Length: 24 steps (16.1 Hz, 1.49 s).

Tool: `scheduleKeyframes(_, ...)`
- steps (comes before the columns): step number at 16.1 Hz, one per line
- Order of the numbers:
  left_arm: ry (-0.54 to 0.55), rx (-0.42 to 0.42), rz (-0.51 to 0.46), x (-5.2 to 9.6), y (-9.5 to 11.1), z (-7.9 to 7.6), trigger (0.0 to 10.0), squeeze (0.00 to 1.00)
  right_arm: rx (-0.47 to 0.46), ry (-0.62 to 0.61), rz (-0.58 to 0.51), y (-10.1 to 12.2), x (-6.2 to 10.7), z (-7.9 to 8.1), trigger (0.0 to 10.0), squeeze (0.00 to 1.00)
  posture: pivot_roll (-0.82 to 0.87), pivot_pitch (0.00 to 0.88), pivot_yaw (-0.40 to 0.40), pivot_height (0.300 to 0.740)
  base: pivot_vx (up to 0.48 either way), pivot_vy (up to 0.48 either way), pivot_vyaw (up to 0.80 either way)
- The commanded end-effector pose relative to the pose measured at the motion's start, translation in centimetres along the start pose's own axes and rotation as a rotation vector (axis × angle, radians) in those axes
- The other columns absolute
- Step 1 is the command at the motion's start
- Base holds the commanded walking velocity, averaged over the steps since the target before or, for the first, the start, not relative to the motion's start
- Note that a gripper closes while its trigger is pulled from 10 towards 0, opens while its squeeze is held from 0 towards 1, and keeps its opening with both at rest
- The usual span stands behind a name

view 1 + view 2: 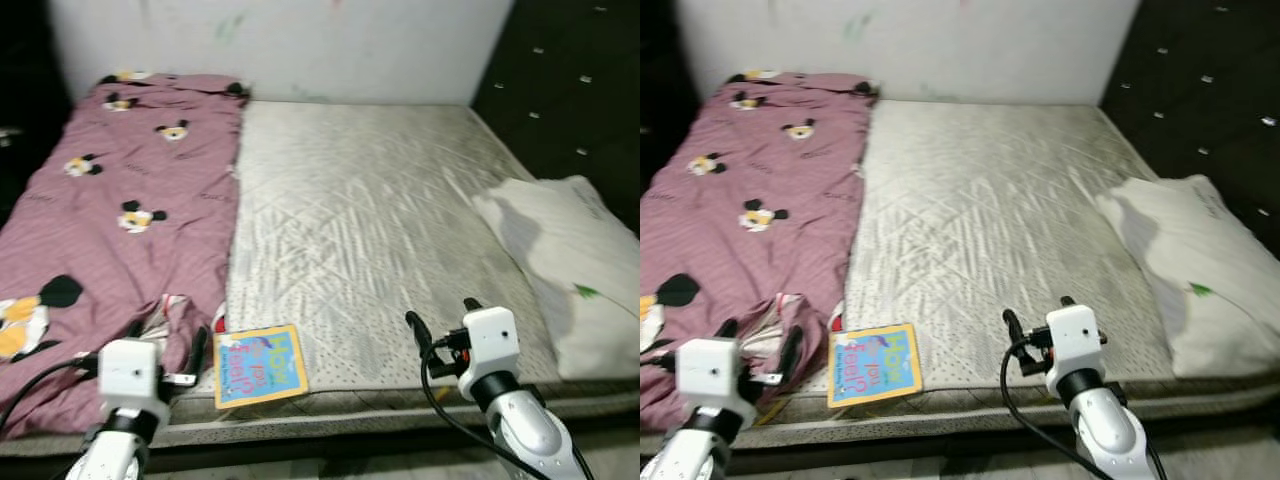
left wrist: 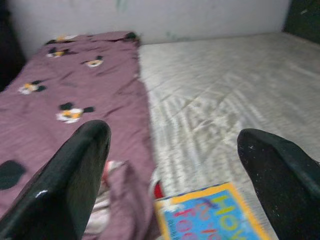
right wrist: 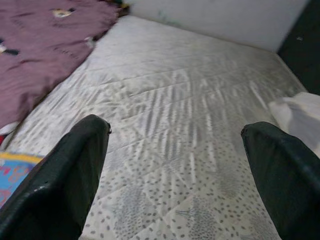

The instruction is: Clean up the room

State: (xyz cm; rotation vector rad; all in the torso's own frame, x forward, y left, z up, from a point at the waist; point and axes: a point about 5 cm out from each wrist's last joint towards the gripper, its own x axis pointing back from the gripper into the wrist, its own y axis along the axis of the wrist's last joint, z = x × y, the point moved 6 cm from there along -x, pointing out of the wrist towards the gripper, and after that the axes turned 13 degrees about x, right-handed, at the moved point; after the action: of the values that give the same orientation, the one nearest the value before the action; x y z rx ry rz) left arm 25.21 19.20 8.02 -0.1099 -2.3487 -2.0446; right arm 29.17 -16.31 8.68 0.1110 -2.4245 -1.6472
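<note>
Nearest us, our left gripper hovers with its fingers spread wide over the crumpled near edge of the purple blanket, holding nothing. Just beside it, a colourful children's book lies flat at the near edge of the bare grey mattress. Our right gripper also stands open and empty above the mattress's near edge, well apart from the book. Further right, a white pillow rests against the dark headboard. Beyond, the blanket runs back to the white wall.
</note>
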Motion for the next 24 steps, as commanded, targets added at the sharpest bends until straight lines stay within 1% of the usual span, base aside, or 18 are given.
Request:
scheduleKeyframes(1,-0.012,0.026,-0.004,-0.1,0.3,-0.7,10.0,0.0,-0.005,-0.024,0.001,0.4,-0.3,-0.7,10.0,0.0,0.03,0.073,-0.033,0.74,0.0,0.0,0.0)
scheduleKeyframes(2,-0.008,0.04,-0.004,-0.1,0.3,-0.9,10.0,0.0,-0.016,-0.034,0.011,0.3,-0.3,-0.8,10.0,0.0,0.03,0.074,-0.033,0.74,0.0,0.0,0.0)
scheduleKeyframes(4,-0.004,0.047,-0.002,-0.2,0.4,-1.3,10.0,0.0,-0.017,-0.045,0.03,0.1,-0.1,-1.0,10.0,0.0,0.02,0.083,-0.033,0.74,0.0,0.0,-0.8)
scheduleKeyframes(6,-0.004,0.046,-0.001,-0.2,0.4,-1.4,10.0,0.0,-0.004,-0.048,0.027,0.2,-0.1,-1.1,10.0,0.0,0.02,0.092,-0.031,0.74,0.0,0.0,0.0)
scheduleKeyframes(9,0.012,0.055,-0.003,-0.5,0.5,-1.4,10.0,0.0,-0.012,-0.058,0.03,0.4,-0.4,-1.1,10.0,0.0,0.02,0.096,-0.034,0.74,0.0,0.0,0.0)
scheduleKeyframes(10,0.021,0.054,-0.005,-0.7,0.6,-1.3,10.0,0.0,-0.014,-0.036,0.017,0.8,-0.7,-0.5,10.0,0.0,0.02,0.097,-0.033,0.74,0.0,0.0,0.0)
scheduleKeyframes(12,0.024,0.06,-0.006,-1.0,0.5,-1.6,10.0,0.0,0.014,0.104,-0.05,2.4,-1.1,2.3,10.0,0.0,0.01,0.095,-0.021,0.74,0.0,0.0,0.0)
scheduleKeyframes(14,0.014,0.06,-0.006,-1.5,0.5,-1.9,10.0,0.0,0.049,0.181,-0.089,3.4,-1.3,3.7,10.0,0.0,0.01,0.089,-0.014,0.74,0.0,0.0,0.21)
scheduleKeyframes(16,0.012,0.059,-0.011,-1.8,0.7,-1.9,10.0,0.0,0.05,0.223,-0.098,3.7,-1.3,4.3,10.0,0.0,0.01,0.084,-0.013,0.74,0.0,0.0,0.8)
scheduleKeyframes(18,0.026,0.085,-0.019,-1.8,0.9,-1.8,10.0,0.0,0.043,0.218,-0.095,3.6,-1.4,4.2,10.0,0.0,0.01,0.084,-0.014,0.74,0.0,0.0,0.63)
scheduleKeyframes(20,0.041,0.101,-0.008,-1.6,0.6,-1.7,10.0,0.0,0.01,0.167,-0.062,3.1,-1.9,3.9,10.0,0.0,0.02,0.089,-0.026,0.74,0.0,0.0,0.0)
scheduleKeyframes(21,0.033,0.116,-0.009,-1.6,0.6,-1.8,10.0,0.0,-0.012,0.109,-0.037,2.6,-2.3,3.7,10.0,0.0,0.02,0.096,-0.029,0.74,0.0,0.304,0.0)
scheduleKeyframes(22,0.034,0.119,-0.01,-1.6,0.6,-1.9,10.0,0.0,-0.009,0.094,-0.023,2.3,-2.5,3.8,10.0,0.0,0.02,0.1,-0.03,0.74,0.0,0.42,0.0)
scheduleKeyframes(24,0.031,0.127,-0.001,-1.7,0.5,-1.9,10.0,0.0,-0.012,0.039,0.001,1.8,-2.9,3.5,10.0,0.0,0.01,0.111,-0.024,0.74,0.0,0.48,0.0)
